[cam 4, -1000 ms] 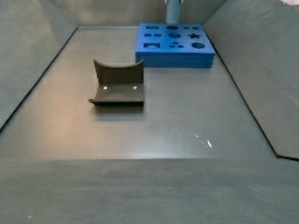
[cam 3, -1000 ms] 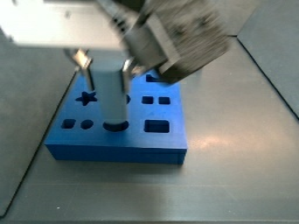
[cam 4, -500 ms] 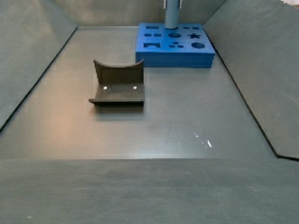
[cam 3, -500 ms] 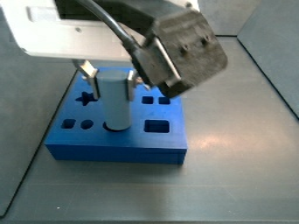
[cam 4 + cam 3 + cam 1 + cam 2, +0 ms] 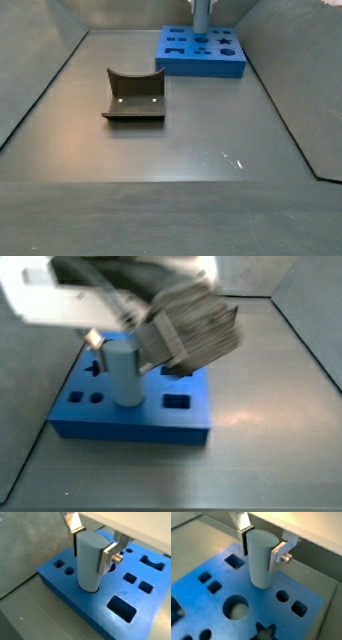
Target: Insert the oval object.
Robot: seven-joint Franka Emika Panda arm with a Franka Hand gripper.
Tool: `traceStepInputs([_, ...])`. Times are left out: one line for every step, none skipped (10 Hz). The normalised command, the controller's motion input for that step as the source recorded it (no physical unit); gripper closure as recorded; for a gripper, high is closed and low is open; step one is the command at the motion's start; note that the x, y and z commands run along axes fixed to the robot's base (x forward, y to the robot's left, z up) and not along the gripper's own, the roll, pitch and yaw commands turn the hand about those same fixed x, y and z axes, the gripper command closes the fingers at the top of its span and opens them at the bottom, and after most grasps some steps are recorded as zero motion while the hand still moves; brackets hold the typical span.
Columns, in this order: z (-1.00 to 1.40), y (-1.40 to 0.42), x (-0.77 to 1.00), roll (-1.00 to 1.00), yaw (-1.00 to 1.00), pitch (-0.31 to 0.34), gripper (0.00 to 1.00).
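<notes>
Oval object (image 5: 89, 562) stood upright in its hole in the blue board (image 5: 100, 612), apparently part-seated; the end effector (image 5: 92, 543) still gripped its top between its plates, so withdrawing askew risked tilting or jamming it.

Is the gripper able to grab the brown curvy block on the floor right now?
Probably not yet. The gripper sits at the oval object standing in the blue board, fingers on either side. The dark block lies apart on the floor, uncovered, so it must let go first.
</notes>
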Motion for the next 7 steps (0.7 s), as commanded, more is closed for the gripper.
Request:
traceStepInputs([-0.23,-0.01,0.02,0.0,-0.05,0.0,1.0])
traceStepInputs([-0.3,0.0,0.21,0.0,-0.1,0.0,1.0])
traceStepInputs([-0.41,0.0,0.17,0.02,-0.11,0.0,1.0])
traceStepInputs([-0.45,0.0,0.08,0.01,-0.09,-0.034,1.0])
traceStepInputs([-0.38,0.0,0.01,0.02,-0.05,-0.041,1.0])
traceStepInputs([-0.31,0.0,0.0,0.01,-0.03,-0.044,1.0])
traceStepInputs([-0.23,0.0,0.0,0.0,0.0,-0.123,1.0])
